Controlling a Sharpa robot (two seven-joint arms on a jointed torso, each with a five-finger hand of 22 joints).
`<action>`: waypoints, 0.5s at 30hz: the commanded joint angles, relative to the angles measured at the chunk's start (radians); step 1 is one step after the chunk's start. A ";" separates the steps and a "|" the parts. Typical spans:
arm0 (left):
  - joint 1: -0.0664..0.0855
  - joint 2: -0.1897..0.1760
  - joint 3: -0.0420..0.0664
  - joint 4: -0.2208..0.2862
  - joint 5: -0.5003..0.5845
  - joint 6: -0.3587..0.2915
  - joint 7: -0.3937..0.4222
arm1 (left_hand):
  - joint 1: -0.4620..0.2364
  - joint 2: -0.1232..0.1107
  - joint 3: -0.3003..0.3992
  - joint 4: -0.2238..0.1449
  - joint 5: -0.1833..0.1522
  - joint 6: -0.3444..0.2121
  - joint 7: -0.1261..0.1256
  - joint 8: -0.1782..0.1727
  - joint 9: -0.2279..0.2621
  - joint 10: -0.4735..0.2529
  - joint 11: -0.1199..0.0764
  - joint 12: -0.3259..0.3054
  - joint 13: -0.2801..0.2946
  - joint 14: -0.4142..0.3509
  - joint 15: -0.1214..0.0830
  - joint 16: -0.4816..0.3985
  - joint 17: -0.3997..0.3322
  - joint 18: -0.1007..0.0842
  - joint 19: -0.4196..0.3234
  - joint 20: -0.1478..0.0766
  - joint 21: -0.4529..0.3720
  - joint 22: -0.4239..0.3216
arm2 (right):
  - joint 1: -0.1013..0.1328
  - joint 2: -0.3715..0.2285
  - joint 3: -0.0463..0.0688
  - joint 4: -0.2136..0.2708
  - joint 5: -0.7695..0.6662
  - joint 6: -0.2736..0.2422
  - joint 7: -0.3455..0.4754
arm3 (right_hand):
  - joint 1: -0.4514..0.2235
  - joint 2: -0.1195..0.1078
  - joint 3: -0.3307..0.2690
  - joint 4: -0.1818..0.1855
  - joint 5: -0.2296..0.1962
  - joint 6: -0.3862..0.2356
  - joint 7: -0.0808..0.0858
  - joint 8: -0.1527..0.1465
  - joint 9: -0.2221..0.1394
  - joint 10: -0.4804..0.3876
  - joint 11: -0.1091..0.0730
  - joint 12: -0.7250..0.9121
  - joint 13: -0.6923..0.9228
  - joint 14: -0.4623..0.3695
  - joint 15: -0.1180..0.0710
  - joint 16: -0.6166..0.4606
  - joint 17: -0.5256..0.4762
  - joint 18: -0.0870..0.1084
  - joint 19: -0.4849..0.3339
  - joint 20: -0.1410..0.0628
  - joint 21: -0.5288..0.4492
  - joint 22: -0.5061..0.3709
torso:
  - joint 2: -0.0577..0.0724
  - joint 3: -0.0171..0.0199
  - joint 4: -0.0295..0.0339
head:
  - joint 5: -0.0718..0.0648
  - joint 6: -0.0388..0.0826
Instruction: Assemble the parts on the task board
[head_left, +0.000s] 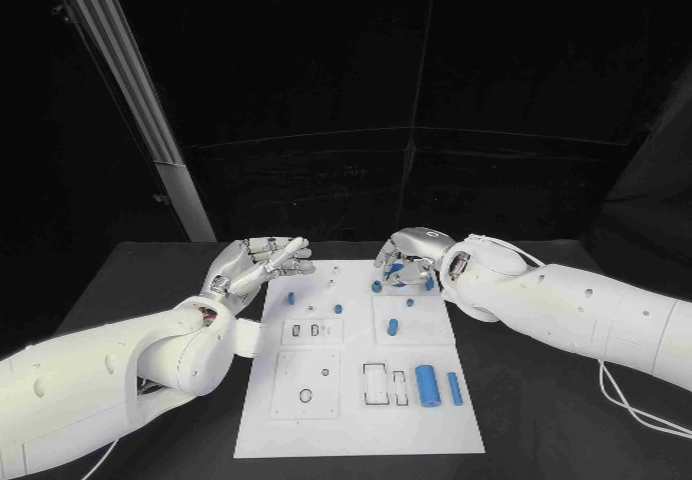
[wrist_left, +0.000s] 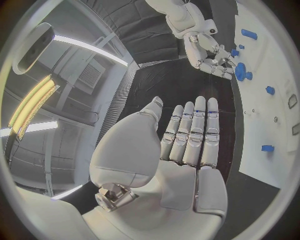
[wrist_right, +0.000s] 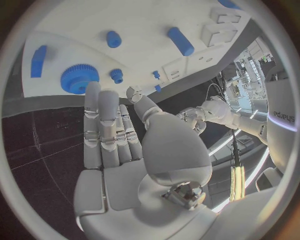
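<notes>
Blue gear (wrist_right: 79, 78) lies at the far end of the white task board (head_left: 361, 430), just beyond the right hand (head_left: 410, 256), whose fingers are extended and hold nothing. The left hand (head_left: 260, 262) hovers flat and empty beside the board. Reaching seems in hand; next, fingers must close round the gear.

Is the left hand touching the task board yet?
Apart. In the left wrist view the left hand is flat and open over black table, beside the task board.
</notes>
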 joint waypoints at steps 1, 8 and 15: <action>0.002 0.002 0.000 0.002 -0.013 0.032 0.000 | 0.010 0.001 0.000 -0.009 0.003 0.006 0.001 -0.007 -0.002 0.007 0.000 -0.004 -0.002 0.009 0.001 -0.008 0.002 0.014 0.007 0.001 -0.006 -0.001 | 0.006 0.005 0.001 -0.002 -0.125 0.037 -0.084 | -0.009 -0.001 -0.005 0.004 0.000 -0.018 -0.004 -0.006 0.000 -0.036 0.002 0.009 0.004 0.043 0.007 0.098 0.107 0.004 0.005 0.004 0.026 0.016 | 0.016 -0.0019 0.0091 | -0.005 0.002; 0.002 0.006 0.000 0.002 -0.013 0.015 0.002 | 0.013 0.002 -0.001 -0.013 0.003 0.004 0.003 -0.014 -0.003 0.005 0.002 -0.014 -0.003 0.008 0.002 -0.015 0.002 0.013 0.007 0.002 -0.011 -0.005 | 0.010 0.017 0.001 -0.004 -0.144 0.077 -0.095 | -0.003 0.005 -0.009 0.009 0.002 -0.024 -0.005 -0.002 0.002 -0.075 0.004 0.044 0.014 0.023 0.009 0.210 0.228 0.004 -0.014 0.010 0.072 0.045 | 0.026 -0.0045 0.0187 | -0.008 0.001; 0.002 0.010 0.000 0.000 -0.013 0.011 0.001 | 0.013 0.003 -0.001 -0.014 0.003 0.003 0.004 -0.018 -0.004 0.003 0.003 -0.018 -0.004 0.009 0.002 -0.018 0.002 0.014 0.008 0.003 -0.012 -0.007 | 0.011 0.024 0.001 0.001 -0.148 0.096 -0.084 | 0.002 0.017 0.000 0.011 0.003 -0.011 -0.007 0.002 0.003 -0.079 0.003 0.069 0.017 0.026 0.009 0.284 0.315 0.004 -0.021 0.011 0.102 0.064 | 0.032 -0.0065 0.0248 | -0.010 -0.001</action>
